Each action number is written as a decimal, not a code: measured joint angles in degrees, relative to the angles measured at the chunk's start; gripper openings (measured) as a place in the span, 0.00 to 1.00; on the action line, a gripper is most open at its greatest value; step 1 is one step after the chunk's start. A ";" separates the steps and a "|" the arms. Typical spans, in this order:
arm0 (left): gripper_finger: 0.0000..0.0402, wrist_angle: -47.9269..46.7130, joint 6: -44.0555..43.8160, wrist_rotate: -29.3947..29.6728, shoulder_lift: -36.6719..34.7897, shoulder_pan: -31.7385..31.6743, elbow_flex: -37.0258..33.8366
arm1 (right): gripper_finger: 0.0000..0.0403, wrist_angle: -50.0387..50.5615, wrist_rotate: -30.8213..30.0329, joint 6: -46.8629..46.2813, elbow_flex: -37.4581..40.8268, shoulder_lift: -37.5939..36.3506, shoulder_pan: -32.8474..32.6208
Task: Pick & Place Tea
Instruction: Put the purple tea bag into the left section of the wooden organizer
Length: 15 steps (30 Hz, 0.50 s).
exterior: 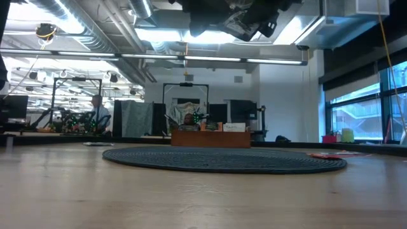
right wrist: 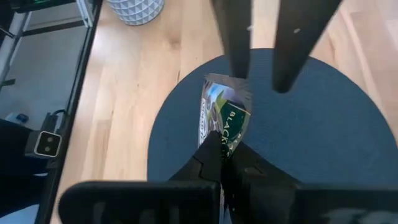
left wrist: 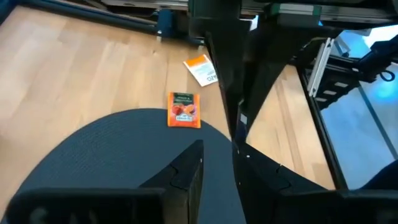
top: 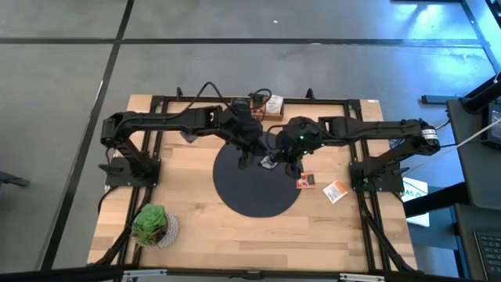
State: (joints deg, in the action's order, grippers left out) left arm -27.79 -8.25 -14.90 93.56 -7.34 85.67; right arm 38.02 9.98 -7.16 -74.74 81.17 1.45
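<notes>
A silver-and-green tea packet (right wrist: 225, 115) is held in the air over the black round mat (top: 254, 188) by my right gripper (right wrist: 222, 149), which is shut on it. My left gripper (right wrist: 261, 78) is open. Its two fingers stand at the packet's far end, one tip (right wrist: 239, 68) right at the packet's edge and the other apart from it. In the high view both grippers meet over the mat's far part (top: 268, 160). A red-orange packet (left wrist: 184, 110) lies flat at the mat's right edge. An orange-and-white packet (left wrist: 201, 69) lies on the wood beyond it. My right gripper pinches the silver-and-green packet by its near end (right wrist: 225, 142) between the two fingers. The packet is lifted clear of the mat and sticks out beyond the fingertips, slightly bent. My left gripper: one fingertip (right wrist: 239, 68) is at the packet's far edge, but I cannot tell whether it touches.
A box with more packets (top: 266, 104) sits at the table's far edge. A green plant in a white pot (top: 153, 225) stands near the near left corner. Bare wood lies to the left and near side of the mat. People and equipment show in the room beyond.
</notes>
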 joint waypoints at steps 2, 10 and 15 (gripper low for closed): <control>0.21 0.04 0.00 0.09 0.00 0.58 0.00 | 0.02 -0.03 -0.67 0.08 0.00 0.02 0.00; 0.21 0.53 -0.63 0.00 0.00 2.10 0.00 | 0.02 -0.16 -1.01 0.03 0.00 0.00 -0.52; 0.21 0.54 -2.07 -0.22 0.00 2.11 0.00 | 0.02 0.04 -0.66 -0.02 0.02 0.00 -1.90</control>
State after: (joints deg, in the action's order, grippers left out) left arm -27.26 -10.32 -15.11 93.56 -5.22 85.67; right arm 38.07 9.32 -7.18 -74.72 81.17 -0.44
